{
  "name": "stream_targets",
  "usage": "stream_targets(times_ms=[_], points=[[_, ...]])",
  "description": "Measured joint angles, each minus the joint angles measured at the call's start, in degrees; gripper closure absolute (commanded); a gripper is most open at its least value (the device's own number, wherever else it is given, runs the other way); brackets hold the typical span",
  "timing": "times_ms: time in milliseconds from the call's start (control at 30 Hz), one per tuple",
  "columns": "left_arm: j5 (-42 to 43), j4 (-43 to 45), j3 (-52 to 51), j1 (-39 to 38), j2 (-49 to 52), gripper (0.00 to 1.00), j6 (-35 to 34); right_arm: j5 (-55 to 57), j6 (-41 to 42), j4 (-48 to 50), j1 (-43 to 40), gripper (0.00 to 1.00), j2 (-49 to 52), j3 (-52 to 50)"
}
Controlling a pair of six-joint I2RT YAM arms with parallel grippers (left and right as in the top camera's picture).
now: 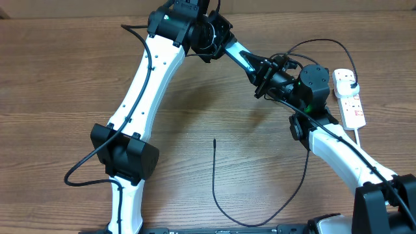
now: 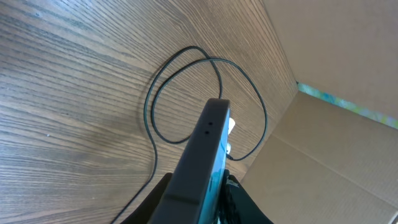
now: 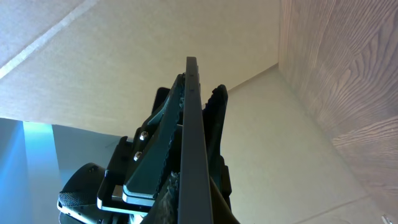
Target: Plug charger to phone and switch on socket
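The left arm rises along the left side of the desk (image 1: 52,97) and bends rightward across the top. Its tool (image 2: 198,202) is closed on the lower part of the phone (image 2: 205,149), fingers pressed against both faces, so the phone stands edge-on and clear of the wood.

In the middle of the desk lies the charger (image 1: 214,175). Its thin connector tip rests free on the wood, well apart from the phone. The black cable runs toward the near edge, curves right and climbs away under the right arm.

Right of centre, the right tool (image 3: 189,199) is shut on the other end of the same phone, so both tools hold it between them.

At the far right lies the socket (image 1: 351,104), flat on the desk, with a dark plug at its upper end.
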Motion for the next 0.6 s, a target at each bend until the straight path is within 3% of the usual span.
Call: stream_targets(times_ms=[167, 600], points=[[0.04, 0.24, 0.0, -0.02, 0.0, 0.81, 0.02, 0.04, 0.02, 0.02, -0.07, 0.96, 0.0, 0.0], [0.42, 3.98, 0.17, -0.28, -0.28, 0.78, 1.07, 1.88, 0.0, 3.89, -0.31, 0.96, 0.24, 0.0]])
